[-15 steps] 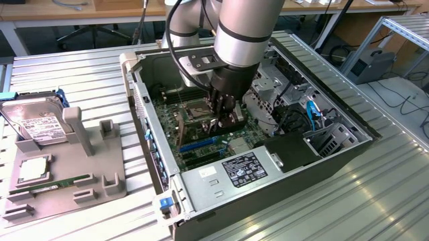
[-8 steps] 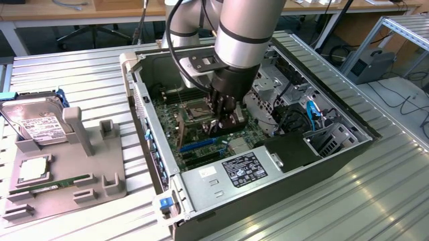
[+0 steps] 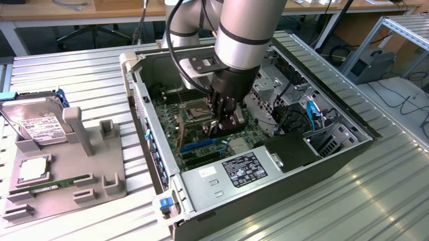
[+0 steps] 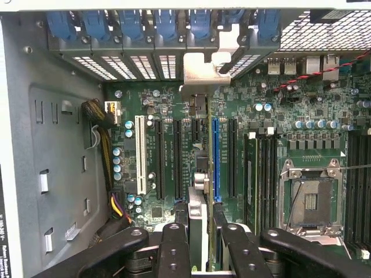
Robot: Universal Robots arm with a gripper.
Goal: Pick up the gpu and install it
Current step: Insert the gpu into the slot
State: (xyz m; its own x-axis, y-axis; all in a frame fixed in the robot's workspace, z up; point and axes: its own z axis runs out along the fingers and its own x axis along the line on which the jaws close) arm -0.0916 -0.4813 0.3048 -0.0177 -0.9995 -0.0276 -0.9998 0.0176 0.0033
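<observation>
The gripper [image 4: 200,243] is clamped on the gpu [image 4: 197,174], holding it edge-down inside the open computer case [image 3: 335,165]. The card stands over the motherboard [image 4: 278,116], just beside the blue slot [image 4: 216,159]

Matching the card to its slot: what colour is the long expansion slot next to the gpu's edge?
Blue; the slot shows best in the wrist view, beside the gpu.

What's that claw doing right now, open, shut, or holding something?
Gripper: closed on the gpu, held edge-on over the motherboard inside the computer case.
</observation>
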